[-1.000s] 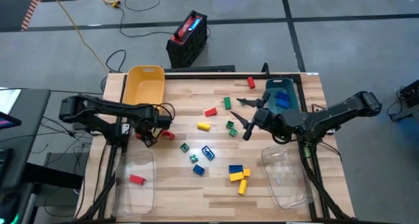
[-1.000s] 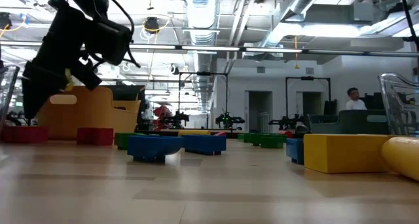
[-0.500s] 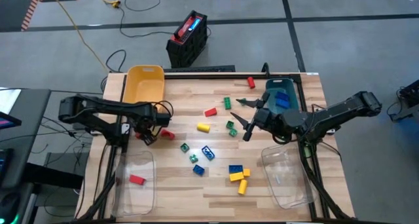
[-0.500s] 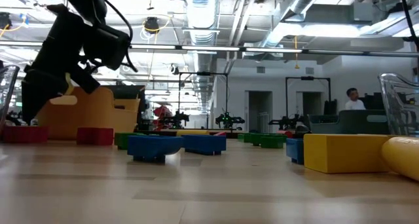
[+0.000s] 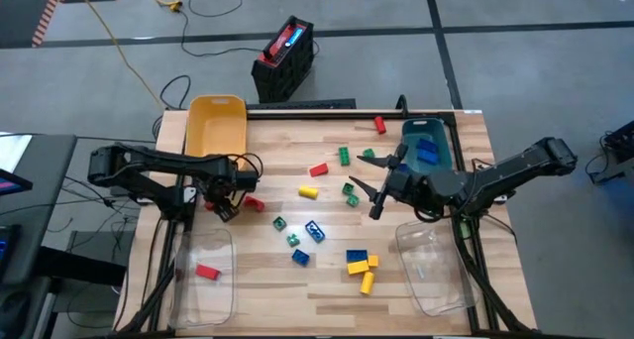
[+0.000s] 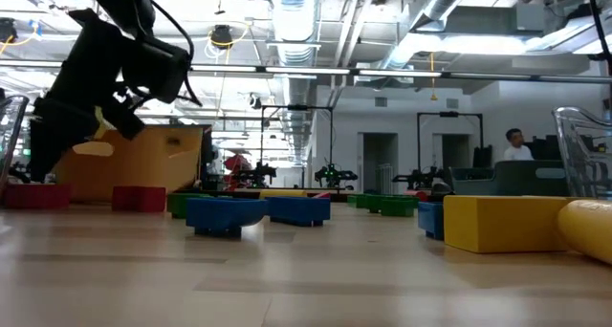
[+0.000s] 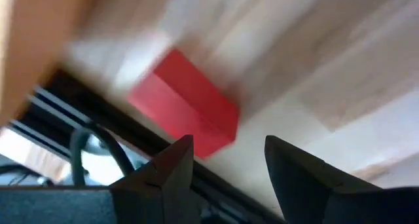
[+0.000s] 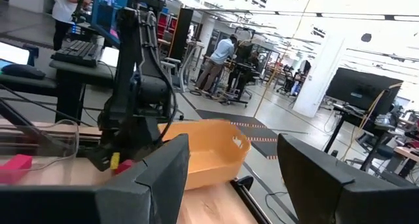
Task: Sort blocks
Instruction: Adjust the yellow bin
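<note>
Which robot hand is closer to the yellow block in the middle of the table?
The right gripper is closer; it hovers open high up past the green blocks beside the yellow block. The left gripper is farther off on the other side, over a red block.

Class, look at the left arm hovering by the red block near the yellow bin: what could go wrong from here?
1. The left end effector is open right beside the red block; closing off-centre might nudge it away instead of gripping it.
2. The yellow bin sits just behind that arm, so a lift or swing could knock it.
3. The right end effector hangs open high above the green blocks, so closing it now would grip nothing.
</note>
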{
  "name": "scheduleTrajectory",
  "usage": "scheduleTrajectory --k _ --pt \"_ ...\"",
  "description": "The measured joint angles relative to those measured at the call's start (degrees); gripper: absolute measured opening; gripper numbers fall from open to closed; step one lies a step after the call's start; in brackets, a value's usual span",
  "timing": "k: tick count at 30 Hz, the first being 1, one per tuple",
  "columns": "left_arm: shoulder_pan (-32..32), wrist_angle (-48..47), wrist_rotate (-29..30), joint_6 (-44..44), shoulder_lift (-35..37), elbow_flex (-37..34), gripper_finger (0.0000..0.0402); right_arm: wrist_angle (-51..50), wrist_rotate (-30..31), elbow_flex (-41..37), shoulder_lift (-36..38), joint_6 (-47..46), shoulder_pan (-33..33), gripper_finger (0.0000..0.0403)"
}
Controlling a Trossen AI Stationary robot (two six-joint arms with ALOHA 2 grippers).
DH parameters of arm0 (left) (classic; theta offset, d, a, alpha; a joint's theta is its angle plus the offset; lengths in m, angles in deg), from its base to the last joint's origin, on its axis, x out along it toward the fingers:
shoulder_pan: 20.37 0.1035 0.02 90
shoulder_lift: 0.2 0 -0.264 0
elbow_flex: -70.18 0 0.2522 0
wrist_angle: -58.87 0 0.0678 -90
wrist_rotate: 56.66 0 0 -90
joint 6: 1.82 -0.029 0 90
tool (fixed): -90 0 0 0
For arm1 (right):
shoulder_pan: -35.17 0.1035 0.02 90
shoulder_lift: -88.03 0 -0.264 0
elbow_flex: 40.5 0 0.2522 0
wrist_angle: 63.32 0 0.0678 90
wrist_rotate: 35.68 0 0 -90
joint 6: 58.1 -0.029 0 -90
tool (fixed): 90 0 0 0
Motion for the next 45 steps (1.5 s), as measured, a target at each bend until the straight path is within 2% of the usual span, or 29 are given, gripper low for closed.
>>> scheduleTrajectory --k 15,24,29,32,38,45 --pt "-2.69 -6.64 0.75 1.05 0.57 2.92 0.0183 -0.02 0.02 0.0 -0.02 -0.43 -0.04 0.0249" --pt "-7.39 -9.52 0.26 -6.68 -0.31 2.98 0.0183 -0.07 0.02 0.0 -0.02 -0.42 -0.04 0.0249" --pt "-9.24 -13.75 1.1 -13.92 -2.99 2.98 0.0183 0.0 0.04 0.0 -0.02 -0.66 -0.04 0.0249" --pt "-9.99 -15.6 1.31 -14.73 -5.45 3.0 0.0183 -0.03 0.04 0.0 -0.02 -0.7 -0.04 0.0249" --pt "-10.37 -17.04 5.12 -12.83 -7.33 3.03 0.0183 -0.59 0.04 0.0 -0.02 -1.27 -0.04 0.0249" --pt "-10.59 -17.58 11.59 -9.99 -3.99 3.05 0.0183 -1.16 0.07 0.0 -0.02 -1.92 -0.04 0.0249"
